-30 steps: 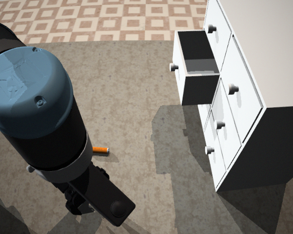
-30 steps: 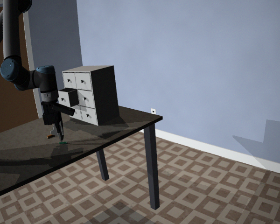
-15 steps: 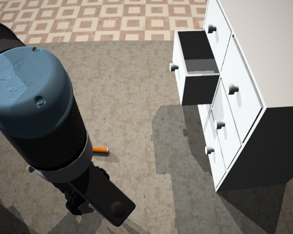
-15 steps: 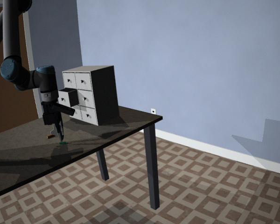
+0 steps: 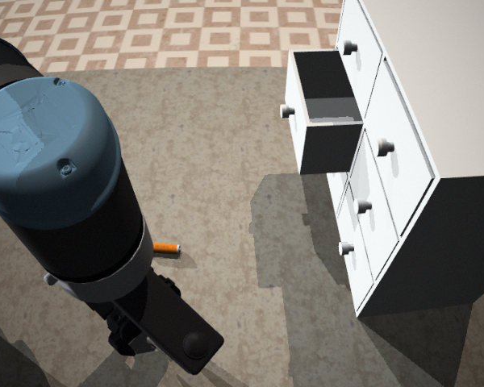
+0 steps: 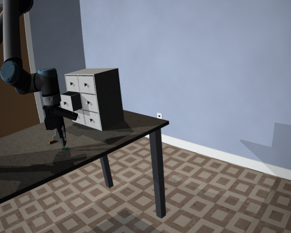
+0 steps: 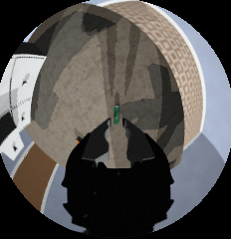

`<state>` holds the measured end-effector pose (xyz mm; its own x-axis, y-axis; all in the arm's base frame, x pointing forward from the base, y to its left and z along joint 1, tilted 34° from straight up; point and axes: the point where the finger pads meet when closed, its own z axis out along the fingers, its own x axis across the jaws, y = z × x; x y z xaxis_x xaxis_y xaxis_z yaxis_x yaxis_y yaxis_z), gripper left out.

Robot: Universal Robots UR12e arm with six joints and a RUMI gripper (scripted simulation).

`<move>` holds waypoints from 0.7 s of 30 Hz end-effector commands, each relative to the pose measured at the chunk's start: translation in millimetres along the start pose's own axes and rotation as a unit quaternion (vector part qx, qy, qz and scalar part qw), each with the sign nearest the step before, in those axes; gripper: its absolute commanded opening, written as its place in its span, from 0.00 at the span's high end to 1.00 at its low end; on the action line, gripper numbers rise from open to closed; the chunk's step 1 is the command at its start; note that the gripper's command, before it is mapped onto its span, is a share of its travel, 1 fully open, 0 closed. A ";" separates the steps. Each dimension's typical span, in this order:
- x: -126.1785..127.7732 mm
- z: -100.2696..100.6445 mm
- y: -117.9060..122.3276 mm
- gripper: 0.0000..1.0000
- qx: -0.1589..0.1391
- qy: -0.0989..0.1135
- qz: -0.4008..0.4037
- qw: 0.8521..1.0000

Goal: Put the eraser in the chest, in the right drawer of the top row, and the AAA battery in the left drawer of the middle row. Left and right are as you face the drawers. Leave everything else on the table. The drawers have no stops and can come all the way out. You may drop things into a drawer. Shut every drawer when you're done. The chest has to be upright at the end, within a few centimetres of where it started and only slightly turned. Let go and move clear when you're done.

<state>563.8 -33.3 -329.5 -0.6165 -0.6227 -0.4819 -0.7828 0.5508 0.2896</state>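
Observation:
A slim green battery [image 6: 65, 148] [image 7: 116, 116] lies on the table and looks like the AAA one. My gripper [image 6: 63, 146] [image 7: 116, 119] is slightly open, pointing down with its fingertips close to the battery, with nothing clamped. In the top view my arm hides the fingertips and green battery. The chest [image 5: 442, 250] [image 6: 107, 100] stands upright. Its middle-row left drawer [image 5: 331, 147] [image 6: 68, 103] is pulled far out; the visible part of its inside shows no object. The top-row right drawer [image 5: 405, 179] [image 6: 89, 89] looks shut or nearly so. No eraser is visible.
An orange battery [image 5: 165, 248] [image 6: 52, 141] [image 7: 79, 140] lies on the table near the gripper, on the chest side. The open drawer juts out over the table [image 5: 217, 166]. The table's edge [image 6: 130, 138] runs beyond the green battery in the exterior view.

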 end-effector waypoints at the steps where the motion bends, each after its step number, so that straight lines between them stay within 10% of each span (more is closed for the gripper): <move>1: -1.1 -0.2 -3.2 0.86 0.002 0.000 -0.001 1.000; 21: -1.9 -0.1 -4.2 0.86 0.001 0.000 -0.001 1.000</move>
<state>565.7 -34.0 -329.5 -0.6158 -0.6233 -0.4820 -0.7832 0.5511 0.2879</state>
